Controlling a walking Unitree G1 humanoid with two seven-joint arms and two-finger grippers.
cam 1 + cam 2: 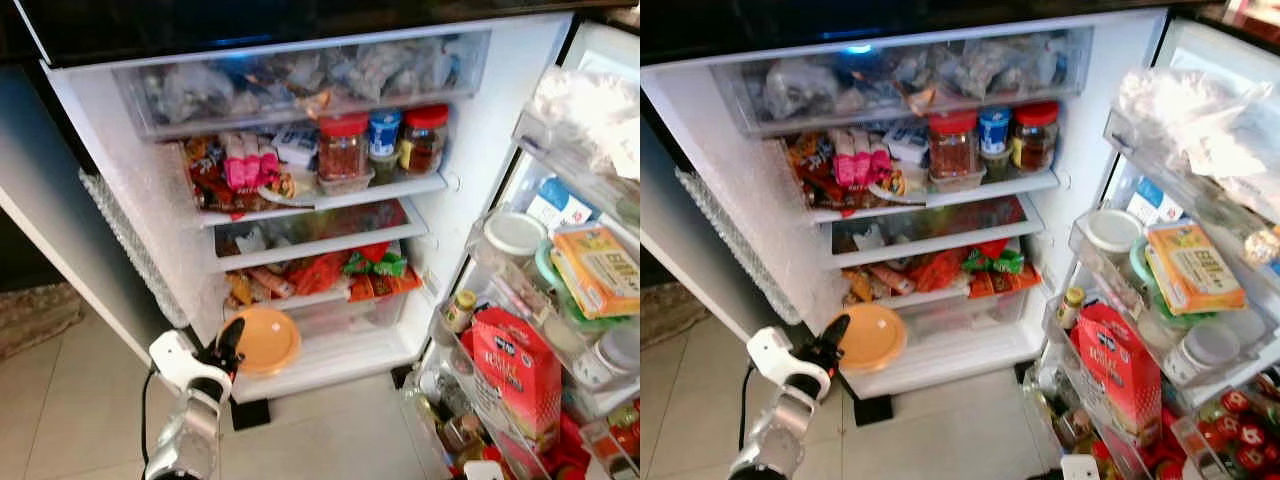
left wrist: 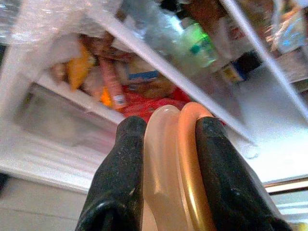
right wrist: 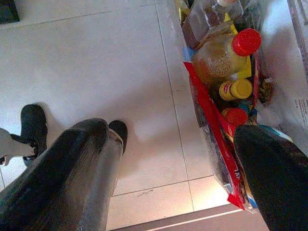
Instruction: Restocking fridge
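Left gripper nearest the camera, low in front of the open fridge, black fingers clamped on the rim of an orange lidded container; left wrist view shows the two stacked rims pinched between them. Container is held tilted in the air in front of the left of the fridge's bottom shelf, still gripped, so I judge this placement still under way: setting down, release and pull back remain. Fridge looks mostly stocked. Left to right from that shelf: top drawer holds clear bags; next shelf has pink snack packs, then red-lidded jars and a blue-lidded one; lower shelves hold red and green packets. Right of these, the door racks carry a white-lidded tub, an orange box, a red carton, bottles. Right gripper hangs by the door rack, fingers apart, empty.
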